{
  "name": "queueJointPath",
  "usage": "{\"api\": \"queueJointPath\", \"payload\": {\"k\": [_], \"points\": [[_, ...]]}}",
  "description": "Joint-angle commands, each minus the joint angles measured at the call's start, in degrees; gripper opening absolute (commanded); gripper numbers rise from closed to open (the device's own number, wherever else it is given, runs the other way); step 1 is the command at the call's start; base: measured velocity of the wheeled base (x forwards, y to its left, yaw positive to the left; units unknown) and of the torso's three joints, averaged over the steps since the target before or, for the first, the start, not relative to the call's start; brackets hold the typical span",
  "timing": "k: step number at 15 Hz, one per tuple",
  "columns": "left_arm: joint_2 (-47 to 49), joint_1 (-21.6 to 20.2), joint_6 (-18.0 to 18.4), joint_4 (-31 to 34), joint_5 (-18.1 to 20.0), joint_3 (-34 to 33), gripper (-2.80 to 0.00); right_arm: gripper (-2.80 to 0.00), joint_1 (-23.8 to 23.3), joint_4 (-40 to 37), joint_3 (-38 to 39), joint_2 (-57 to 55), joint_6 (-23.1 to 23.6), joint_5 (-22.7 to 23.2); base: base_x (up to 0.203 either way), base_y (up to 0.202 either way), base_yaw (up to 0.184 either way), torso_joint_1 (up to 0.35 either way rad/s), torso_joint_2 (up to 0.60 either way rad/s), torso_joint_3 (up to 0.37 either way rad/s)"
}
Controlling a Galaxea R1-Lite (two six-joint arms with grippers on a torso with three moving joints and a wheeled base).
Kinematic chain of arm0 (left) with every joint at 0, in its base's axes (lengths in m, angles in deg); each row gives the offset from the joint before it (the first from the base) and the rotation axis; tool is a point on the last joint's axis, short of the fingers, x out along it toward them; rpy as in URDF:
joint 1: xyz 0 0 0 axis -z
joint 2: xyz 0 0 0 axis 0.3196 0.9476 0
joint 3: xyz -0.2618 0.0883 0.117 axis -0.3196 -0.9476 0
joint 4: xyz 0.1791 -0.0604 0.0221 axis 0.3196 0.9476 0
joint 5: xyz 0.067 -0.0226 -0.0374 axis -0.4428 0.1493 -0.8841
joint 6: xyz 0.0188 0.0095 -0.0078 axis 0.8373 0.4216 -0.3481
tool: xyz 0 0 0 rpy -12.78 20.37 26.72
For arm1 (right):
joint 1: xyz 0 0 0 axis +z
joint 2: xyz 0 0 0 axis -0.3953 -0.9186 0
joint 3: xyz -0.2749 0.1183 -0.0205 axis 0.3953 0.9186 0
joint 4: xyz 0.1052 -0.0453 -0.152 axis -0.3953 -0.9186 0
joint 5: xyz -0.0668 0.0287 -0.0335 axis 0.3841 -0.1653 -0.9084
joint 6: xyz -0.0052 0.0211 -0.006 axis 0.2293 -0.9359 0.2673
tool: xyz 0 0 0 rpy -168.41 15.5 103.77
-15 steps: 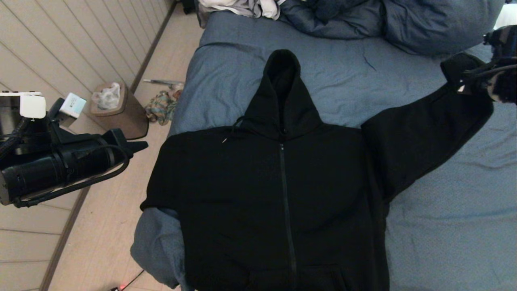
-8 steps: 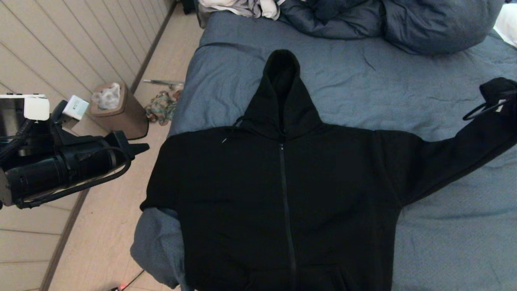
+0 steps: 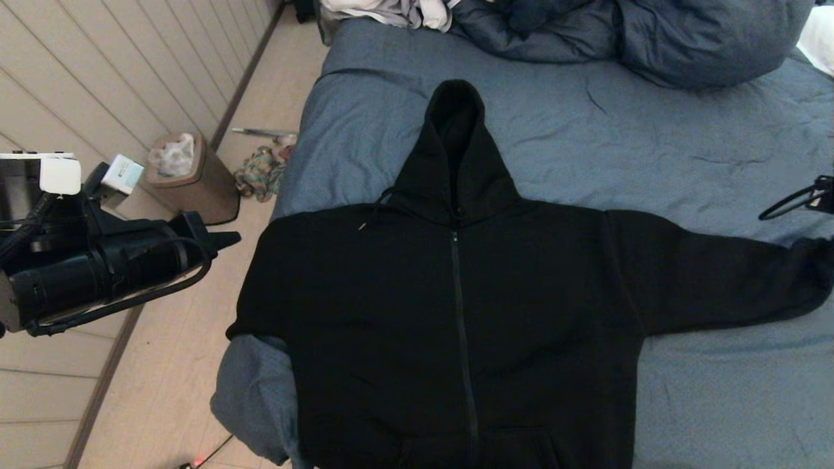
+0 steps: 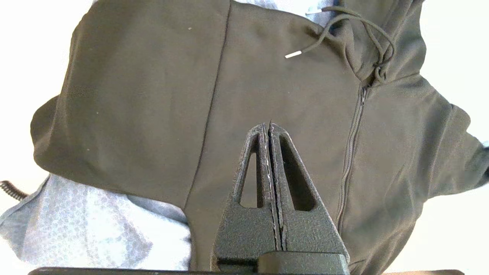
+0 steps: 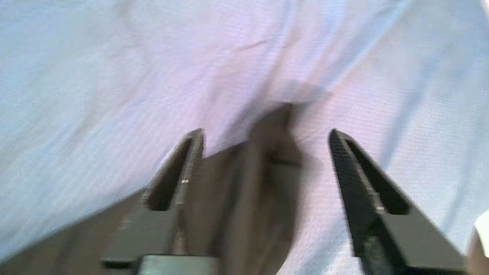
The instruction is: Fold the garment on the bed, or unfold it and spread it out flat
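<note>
Lying zip-up on the bed (image 3: 717,391): garment (image 3: 456,312), 1 sleeve spread toward the bed's right side, the other still tucked at the bed's left edge. Duvet (image 3: 651,39) beyond the hood; bin (image 3: 195,176) on the floor. Left gripper (image 4: 269,128): closed, empty, above the garment. Right gripper (image 5: 265,133): open, cuff loose between its fingers.

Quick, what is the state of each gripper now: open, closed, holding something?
Left gripper: closed, holding nothing, above the hoodie.
Right gripper: open, holding nothing; the hoodie's sleeve cuff lies between its fingers.
</note>
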Motion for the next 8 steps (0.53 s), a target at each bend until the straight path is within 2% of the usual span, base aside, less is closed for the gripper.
{"api": "queueJointPath", "payload": {"k": [1, 3, 4, 6, 8], "points": [[-0.3, 0.0, -0.2, -0.2, 0.1, 0.0, -2.8, 0.0, -1.2, 0.1, 4.8, 6.3, -0.3, 5.1, 0.0, 0.0, 0.0, 0.0, 0.0, 0.0], [-1.4, 0.0, -0.1, -0.2, 0.1, 0.1, -2.8, 0.0, -1.3, 0.0, 9.7, 11.4, -0.5, 7.3, 0.0, 0.0, 0.0, 0.0, 0.0, 0.0], [-3.0, 0.0, 0.0, -0.1, -0.1, 0.0, -2.8, -2.8, -1.2, -0.5, 12.2, 14.8, -0.5, 9.3, 0.0, 0.0, 0.0, 0.0, 0.0, 0.0], [-7.5, 0.0, 0.4, 0.4, -0.2, -0.1, -2.8, -2.8, -1.1, -3.6, 16.7, 22.3, -0.6, 14.7, 0.0, 0.0, 0.0, 0.0, 0.0, 0.0], [-12.5, 0.0, 0.6, 1.8, -0.1, -1.4, -2.8, -2.8, -0.8, -13.9, 18.9, 31.4, -0.6, 19.0, 0.0, 0.0, 0.0, 0.0, 0.0, 0.0]]}}
